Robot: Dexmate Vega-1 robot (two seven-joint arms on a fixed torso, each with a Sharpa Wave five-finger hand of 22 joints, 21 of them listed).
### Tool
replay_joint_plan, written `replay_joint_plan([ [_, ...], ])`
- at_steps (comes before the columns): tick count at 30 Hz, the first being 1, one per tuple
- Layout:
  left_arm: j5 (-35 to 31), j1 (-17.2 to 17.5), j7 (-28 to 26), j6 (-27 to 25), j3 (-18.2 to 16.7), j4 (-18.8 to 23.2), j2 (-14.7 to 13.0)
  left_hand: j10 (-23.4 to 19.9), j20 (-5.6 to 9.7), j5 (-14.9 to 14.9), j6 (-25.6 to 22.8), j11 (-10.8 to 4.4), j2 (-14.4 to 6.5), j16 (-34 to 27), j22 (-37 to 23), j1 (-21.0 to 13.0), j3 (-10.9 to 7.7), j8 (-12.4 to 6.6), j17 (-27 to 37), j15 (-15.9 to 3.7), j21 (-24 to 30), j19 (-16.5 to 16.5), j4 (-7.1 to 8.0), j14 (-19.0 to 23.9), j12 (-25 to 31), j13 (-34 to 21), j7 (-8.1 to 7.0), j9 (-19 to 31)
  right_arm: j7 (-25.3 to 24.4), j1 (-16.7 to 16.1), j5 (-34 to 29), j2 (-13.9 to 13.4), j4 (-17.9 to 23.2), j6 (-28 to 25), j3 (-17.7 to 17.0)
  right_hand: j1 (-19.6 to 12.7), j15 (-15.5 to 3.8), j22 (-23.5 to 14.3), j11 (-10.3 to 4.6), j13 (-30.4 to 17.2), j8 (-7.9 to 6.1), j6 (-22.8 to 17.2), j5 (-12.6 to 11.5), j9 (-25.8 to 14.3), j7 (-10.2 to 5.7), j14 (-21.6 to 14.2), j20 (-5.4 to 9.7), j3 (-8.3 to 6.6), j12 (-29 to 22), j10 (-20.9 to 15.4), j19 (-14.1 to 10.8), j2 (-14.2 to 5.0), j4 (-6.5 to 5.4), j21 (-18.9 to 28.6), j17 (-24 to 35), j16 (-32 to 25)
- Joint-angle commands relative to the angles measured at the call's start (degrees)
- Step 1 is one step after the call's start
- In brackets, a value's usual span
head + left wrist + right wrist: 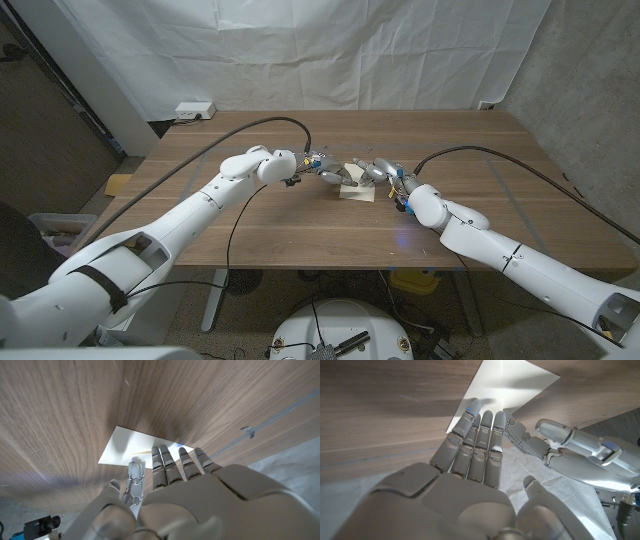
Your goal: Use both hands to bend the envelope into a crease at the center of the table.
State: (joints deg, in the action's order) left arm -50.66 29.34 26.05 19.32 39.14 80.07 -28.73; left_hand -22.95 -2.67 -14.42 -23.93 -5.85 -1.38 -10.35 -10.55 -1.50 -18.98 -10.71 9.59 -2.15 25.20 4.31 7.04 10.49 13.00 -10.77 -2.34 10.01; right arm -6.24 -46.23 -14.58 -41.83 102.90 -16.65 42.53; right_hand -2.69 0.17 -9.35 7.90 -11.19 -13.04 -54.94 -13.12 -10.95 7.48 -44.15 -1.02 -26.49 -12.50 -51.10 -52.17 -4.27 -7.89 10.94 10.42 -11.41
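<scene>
A pale envelope point(356, 190) lies at the middle of the wooden table point(300, 225); its far part looks raised between the hands. My left hand point(322, 166) reaches in from the left, outstretched fingers point(167, 462) touching the envelope's point(127, 445) edge, thumb just beside it. From the right comes my right hand point(384, 172). Its straight fingertips point(481, 425) rest on the edge of the envelope point(507, 380). In the right wrist view my left hand point(575, 447) shows close alongside. Neither hand plainly grips the paper.
A white power strip point(195, 110) sits at the table's back left corner. Black cables point(270, 122) arch over both arms. A white cloth backdrop point(320, 50) hangs behind. A cardboard piece point(118, 184) lies off the table's left side.
</scene>
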Motion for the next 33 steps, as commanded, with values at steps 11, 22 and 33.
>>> replay_joint_plan([
  [11, -0.6, -0.7, -1.5, 0.8, 0.3, -1.5, 0.5, 0.1, 0.54, -0.3, 0.5, -0.04, -0.2, 0.0, -0.2, -0.3, 0.43, -0.02, 0.2, -3.36, -0.3, 0.1, 0.0, -0.5, -0.1, -0.2, 0.21, 0.2, -3.0, -3.9, -2.4, -2.8, 7.6, -3.9, -2.2, 0.0, 0.12, -0.4, 0.24, -0.1, 0.23, -0.5, -0.3, -0.2, 0.03, -0.8, 0.0, -0.33, 0.2, -0.5, -0.7, -0.14, 0.04, 0.5, 0.1, 0.1],
  [22, -0.5, -1.5, -1.9, 1.3, 0.6, -2.8, 0.9, 0.3, 0.63, -0.3, 0.8, 0.21, -0.2, 0.1, -0.3, -0.3, 0.52, 0.03, 0.2, -3.39, -0.4, 0.2, 0.02, -0.6, -0.2, -0.2, 0.19, 0.3, -2.4, -4.4, -1.1, -2.0, 6.3, -4.1, -2.3, -0.1, 0.16, -0.4, 0.18, -0.1, 0.19, -0.8, -0.3, -0.2, -0.03, -1.4, -0.1, -0.42, 0.2, -0.8, -1.2, -0.18, 0.09, 0.6, 0.0, 0.0],
  [33, -0.3, -2.4, -2.2, 2.0, 1.0, -4.6, 1.4, 0.4, 0.73, -0.4, 1.0, 0.26, -0.3, 0.1, -0.3, -0.4, 0.61, 0.04, 0.2, -3.39, -0.5, 0.1, 0.04, -0.7, -0.4, -0.2, 0.26, 0.3, -2.2, -4.1, -0.4, -0.9, 4.3, -4.1, -1.3, -0.2, 0.21, -0.4, 0.38, -0.1, 0.27, -0.9, -0.3, -0.2, -0.01, -1.6, -0.08, -0.52, 0.3, -1.0, -1.3, -0.2, 0.16, 0.5, 0.0, 0.1],
])
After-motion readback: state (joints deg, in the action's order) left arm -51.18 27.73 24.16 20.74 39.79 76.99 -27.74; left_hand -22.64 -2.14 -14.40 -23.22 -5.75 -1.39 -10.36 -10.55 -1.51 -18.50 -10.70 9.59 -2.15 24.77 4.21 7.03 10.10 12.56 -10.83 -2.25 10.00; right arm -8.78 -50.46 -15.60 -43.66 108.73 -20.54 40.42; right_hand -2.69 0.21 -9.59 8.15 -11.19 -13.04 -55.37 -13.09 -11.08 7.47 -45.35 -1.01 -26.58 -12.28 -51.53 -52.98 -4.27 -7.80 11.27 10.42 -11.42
